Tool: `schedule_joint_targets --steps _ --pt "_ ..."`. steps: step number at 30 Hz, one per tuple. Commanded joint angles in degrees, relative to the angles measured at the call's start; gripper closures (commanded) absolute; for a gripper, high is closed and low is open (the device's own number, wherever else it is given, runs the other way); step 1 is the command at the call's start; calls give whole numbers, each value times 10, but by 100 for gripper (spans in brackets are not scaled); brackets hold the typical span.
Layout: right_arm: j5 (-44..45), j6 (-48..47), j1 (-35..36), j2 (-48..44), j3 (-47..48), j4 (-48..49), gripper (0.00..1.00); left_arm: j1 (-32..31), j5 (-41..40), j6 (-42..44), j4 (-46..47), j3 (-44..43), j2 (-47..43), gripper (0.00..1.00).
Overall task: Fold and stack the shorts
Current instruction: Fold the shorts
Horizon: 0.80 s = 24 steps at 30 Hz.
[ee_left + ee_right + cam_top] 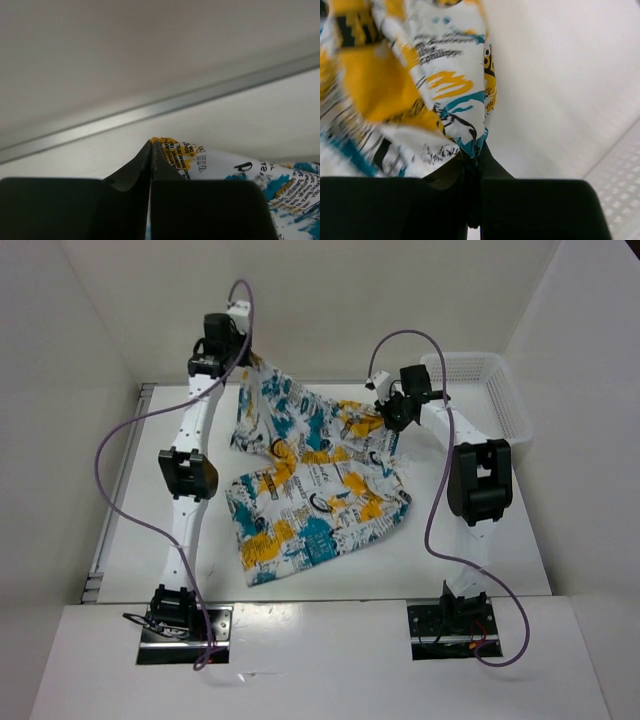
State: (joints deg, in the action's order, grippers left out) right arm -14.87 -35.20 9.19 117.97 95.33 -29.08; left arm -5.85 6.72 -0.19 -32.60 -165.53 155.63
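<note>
Shorts (310, 490) hang between both end effectors. Their near part lies crumpled on the counter (480, 550), and the far edge is raised off it. The left end effector (151, 146) is pressed together on a yellow-printed corner, with cloth trailing to its right. The right end effector (472, 161) pinches a teal-edged hem — cloth hangs to its left. A white mesh basket (500, 390) sits just beyond, to its right.

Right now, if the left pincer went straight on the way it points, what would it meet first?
Past the patterned white fabric shorts it pinches, the left pincer would likely meet the plain wall behind the white table; depth is unclear.
</note>
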Motion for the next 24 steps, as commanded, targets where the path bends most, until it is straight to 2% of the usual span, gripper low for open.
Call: schedule_joint_targets --steps 1,2,3,4,9,11,12,18,24 --pt "34 -28 10 -20 15 21 100 19 -29 2 -27 -76 -60 100" --pt "34 -35 20 -27 0 21 100 19 -1 2 -53 -82 -77 100" --pt "42 -40 30 -43 -8 26 100 19 15 2 -122 -98 -77 100" --pt "49 -48 36 -51 -24 26 100 19 24 2 -163 -143 -77 100" --pt "75 -56 60 -106 -75 41 100 19 29 2 -349 -142 -105 100" --pt "80 -62 60 -135 -102 41 100 27 35 2 -378 -142 -113 100" --pt "85 -62 60 -145 -112 41 100 38 69 2 -406 -142 -121 100" --pt "106 -87 79 -230 -203 54 100 38 112 2 -419 -142 -169 100" --pt "106 -81 90 -277 -262 54 100 -16 145 2 -405 -142 -197 100"
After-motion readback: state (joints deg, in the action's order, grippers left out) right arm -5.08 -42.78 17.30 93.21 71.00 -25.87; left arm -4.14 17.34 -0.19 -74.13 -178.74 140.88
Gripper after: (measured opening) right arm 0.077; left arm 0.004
